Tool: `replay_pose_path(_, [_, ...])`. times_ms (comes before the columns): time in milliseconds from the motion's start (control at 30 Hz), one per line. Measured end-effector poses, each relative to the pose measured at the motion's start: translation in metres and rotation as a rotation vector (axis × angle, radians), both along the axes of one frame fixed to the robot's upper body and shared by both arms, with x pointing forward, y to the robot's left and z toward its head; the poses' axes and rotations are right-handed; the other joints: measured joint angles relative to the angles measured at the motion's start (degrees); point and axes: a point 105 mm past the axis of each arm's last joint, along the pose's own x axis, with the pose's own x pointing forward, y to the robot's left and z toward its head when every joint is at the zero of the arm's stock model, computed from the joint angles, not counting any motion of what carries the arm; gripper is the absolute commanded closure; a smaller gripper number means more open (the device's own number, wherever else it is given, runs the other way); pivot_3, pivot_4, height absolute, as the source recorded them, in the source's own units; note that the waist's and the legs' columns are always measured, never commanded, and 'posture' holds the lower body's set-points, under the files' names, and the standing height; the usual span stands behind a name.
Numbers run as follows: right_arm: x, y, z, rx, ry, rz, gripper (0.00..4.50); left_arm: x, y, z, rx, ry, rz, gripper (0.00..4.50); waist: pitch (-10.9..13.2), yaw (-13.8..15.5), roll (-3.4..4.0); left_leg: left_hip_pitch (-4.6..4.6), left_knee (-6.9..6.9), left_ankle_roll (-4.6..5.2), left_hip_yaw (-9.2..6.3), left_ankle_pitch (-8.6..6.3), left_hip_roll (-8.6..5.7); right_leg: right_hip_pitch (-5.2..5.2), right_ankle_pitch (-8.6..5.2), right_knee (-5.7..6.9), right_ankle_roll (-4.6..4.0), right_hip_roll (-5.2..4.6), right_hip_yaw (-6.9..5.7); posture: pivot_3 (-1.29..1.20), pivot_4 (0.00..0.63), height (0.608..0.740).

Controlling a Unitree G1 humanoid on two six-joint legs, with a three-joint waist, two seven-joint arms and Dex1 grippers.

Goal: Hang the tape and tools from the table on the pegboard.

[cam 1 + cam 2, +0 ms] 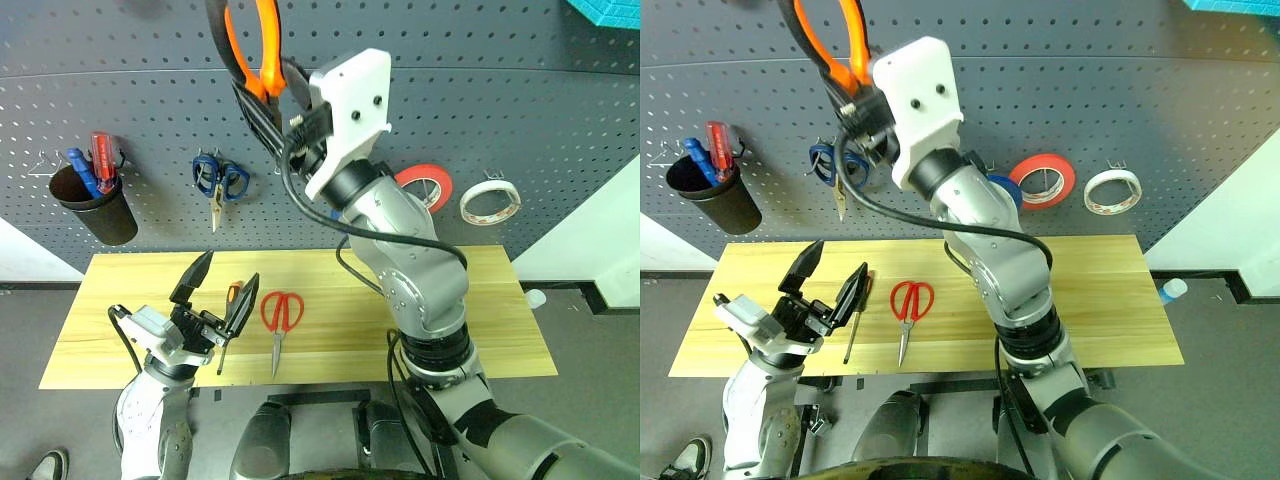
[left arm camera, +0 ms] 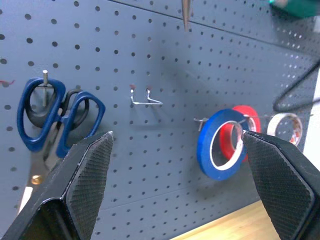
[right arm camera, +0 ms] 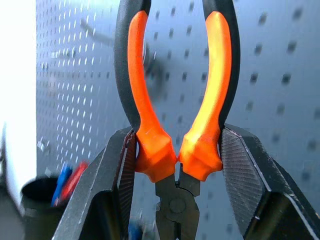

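Left gripper (image 1: 222, 282) nearest, well above bench (image 1: 480, 330), ribbed black fingers spread wide, nothing between. On pale wood-grain top below: slim screwdriver (image 1: 228, 335), then red-handled scissors (image 1: 280, 318), blades toward front edge. Right gripper (image 3: 176, 165) raised against pegboard (image 1: 500, 90), fingers clamped on pliers (image 1: 252, 45) by curved orange-and-black handles. On perforated dark grey panel: whitish tape roll (image 1: 490, 202) on hook beside red roll (image 1: 430, 185).

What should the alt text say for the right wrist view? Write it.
The right gripper clamps the pliers by their orange-and-black handles, which rise toward the dark grey pegboard. A black cup holding red and blue handles is blurred behind.
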Motion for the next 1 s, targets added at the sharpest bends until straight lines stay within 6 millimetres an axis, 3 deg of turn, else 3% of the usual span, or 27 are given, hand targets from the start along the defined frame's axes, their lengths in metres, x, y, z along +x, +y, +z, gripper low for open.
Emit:
replay_pose_path(433, [0.024,0.019,0.002,0.018,-0.018,-0.003,2.38,0.004,-0.009,0.009,-0.044,-0.092,0.027,0.17,-0.3,0.1,0.12,0.19,-0.03,0.01,0.00,0.00,0.00,0.16,0.00,0.05,0.00,0.01,0.00,0.31,0.099,0.740])
replay_pose_path(733, [0.045,0.022,-0.018,0.016,0.035,-0.045,2.38,0.002,-0.014,0.009,-0.050,-0.102,0.012,0.17,-0.3,0.1,0.12,0.23,-0.05,0.02,0.00,0.00,0.00,0.17,0.00,0.07,0.00,0.01,0.00,0.33,0.115,0.740])
replay_pose_path(1000, [0.069,0.028,-0.053,-0.032,0.119,-0.084,2.38,-0.002,-0.014,0.010,-0.039,-0.113,0.008,0.17,-0.3,0.2,0.14,0.34,-0.08,0.02,0.00,-0.01,0.00,0.27,0.00,0.06,-0.01,0.03,0.01,0.34,0.125,0.740])
